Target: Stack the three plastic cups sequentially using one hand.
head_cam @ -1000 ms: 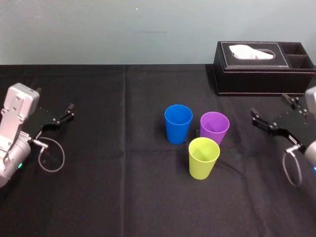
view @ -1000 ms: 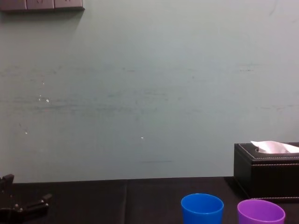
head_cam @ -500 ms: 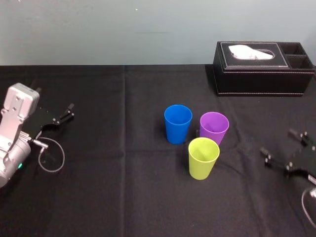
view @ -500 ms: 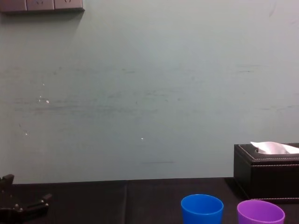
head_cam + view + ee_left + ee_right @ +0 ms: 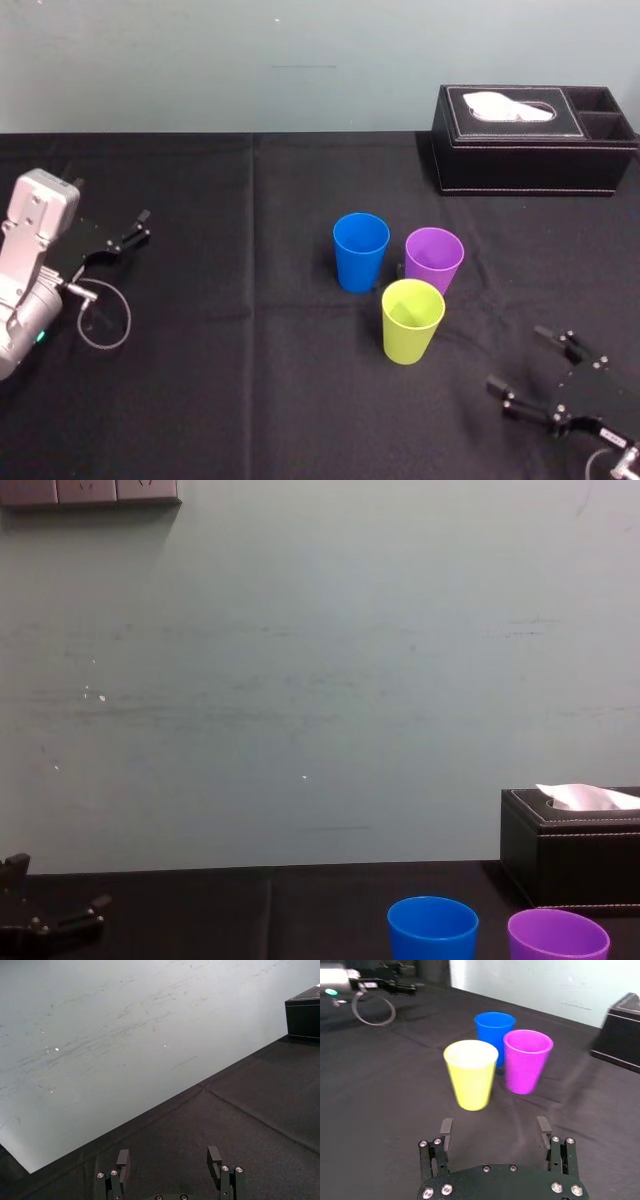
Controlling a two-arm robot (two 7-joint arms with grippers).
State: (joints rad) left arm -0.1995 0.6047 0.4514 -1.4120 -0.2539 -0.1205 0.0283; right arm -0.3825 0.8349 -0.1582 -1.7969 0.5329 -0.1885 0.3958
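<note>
Right gripper: the right gripper [image 5: 520, 358] hangs low over the near right part of the black table [image 5: 250, 390], its two fingers spread wide with nothing between them.
Same gripper, wrist view: the right gripper [image 5: 494, 1125] faces the cluster of cups, apart from all three.
Yellow-green cup: the yellow-green cup [image 5: 412, 320] is the closest to the right gripper, ahead of its open fingers, upright with its mouth up.
Purple cup: the purple cup [image 5: 433, 258] is upright just past the yellow-green cup as seen from the gripper, farther from the robot.
Blue cup: the blue cup [image 5: 360, 250] is the farthest from the gripper, just beside the purple cup on its left.
Stacking: all three cups rest on the table on their own, none inside another.
Left gripper: the left gripper [image 5: 140, 226] sits at the table's far left, well apart from the cups, fingers parted and empty.
Background: a black tissue box [image 5: 530, 140] stands at the far right edge of the table, well beyond the right gripper.
</note>
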